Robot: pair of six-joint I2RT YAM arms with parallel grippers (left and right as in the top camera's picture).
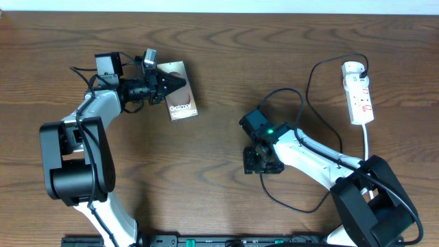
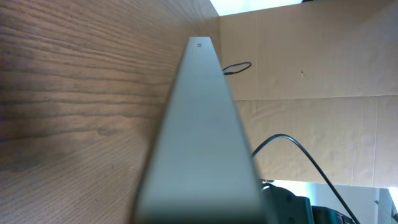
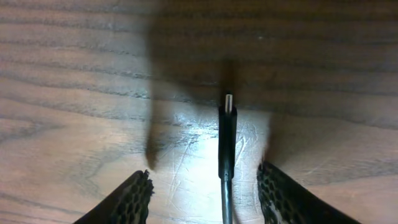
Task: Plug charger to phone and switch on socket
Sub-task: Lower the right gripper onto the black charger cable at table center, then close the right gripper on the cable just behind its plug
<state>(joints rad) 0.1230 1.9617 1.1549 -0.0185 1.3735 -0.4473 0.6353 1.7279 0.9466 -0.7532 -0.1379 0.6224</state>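
The bronze-brown phone [image 1: 181,101], lettered "Galaxy", is held up above the table's upper left. My left gripper [image 1: 175,84] is shut on its left long edge. In the left wrist view the phone [image 2: 199,137] fills the middle edge-on and hides the fingers. The charger's black cable [image 1: 305,89] loops across the right half, from the white socket [image 1: 358,92] at the far right. Its connector tip [image 3: 227,127] lies on the wood between my right gripper's [image 3: 208,196] open fingers [image 3: 134,199], touching neither. Seen from overhead, that gripper [image 1: 261,163] points down at the table's centre right.
The socket's white cord [image 1: 368,140] runs down toward the right arm's base. Slack black cable [image 1: 288,202] curls on the table near that base. A cardboard wall [image 2: 311,74] stands beyond the table edge in the left wrist view.
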